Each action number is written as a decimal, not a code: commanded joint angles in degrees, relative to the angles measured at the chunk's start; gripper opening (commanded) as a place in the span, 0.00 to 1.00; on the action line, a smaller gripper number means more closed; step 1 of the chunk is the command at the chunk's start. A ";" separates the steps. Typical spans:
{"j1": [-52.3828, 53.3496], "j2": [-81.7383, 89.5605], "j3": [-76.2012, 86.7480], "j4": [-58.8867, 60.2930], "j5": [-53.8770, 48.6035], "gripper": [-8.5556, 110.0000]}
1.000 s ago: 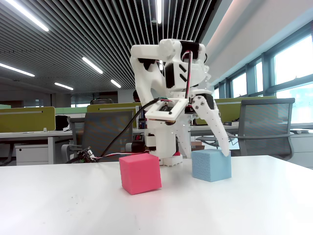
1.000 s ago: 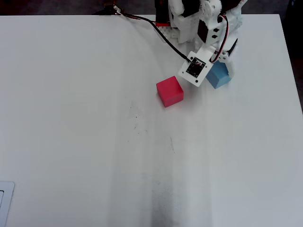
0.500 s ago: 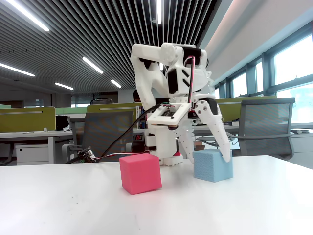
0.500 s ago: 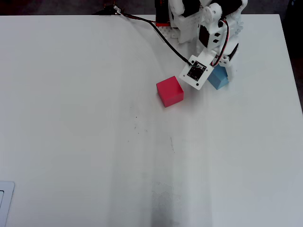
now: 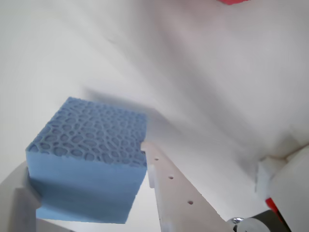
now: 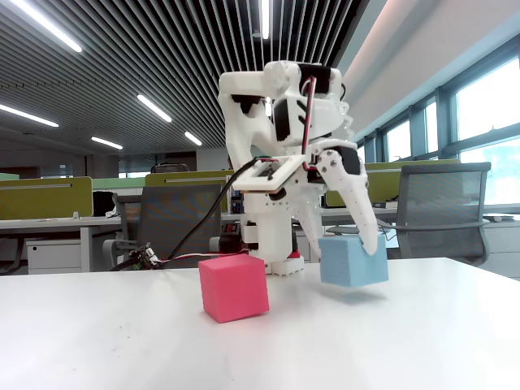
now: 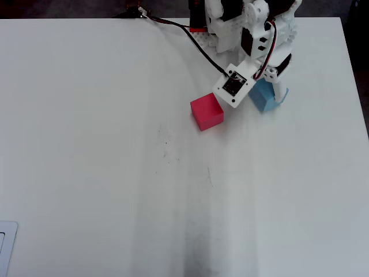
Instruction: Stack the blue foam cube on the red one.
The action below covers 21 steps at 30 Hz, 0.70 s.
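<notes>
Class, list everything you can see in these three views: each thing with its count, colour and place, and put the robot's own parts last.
blue foam cube: one, pale blue, held just above the table, right of the red one in the fixed view.
red one: one, pinkish red, resting on the table.
table: one, white.
office chairs: two, grey, behind the table.
cable: one, red and black, running to the arm.
arm: one, white, at the table's far edge.
gripper: one, white, shut on the blue cube.

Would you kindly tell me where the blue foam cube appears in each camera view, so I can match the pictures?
Wrist view: blue foam cube lower left, between the fingers.
Fixed view: right of centre, lifted off the table.
Overhead view: upper right, under the arm.
Shared landmark: the red cube.
</notes>
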 commanded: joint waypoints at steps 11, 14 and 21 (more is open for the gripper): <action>6.33 -2.55 -30.15 17.23 2.11 0.22; 9.84 -2.99 -32.08 17.49 2.11 0.23; 17.40 -4.57 -35.60 24.08 1.49 0.23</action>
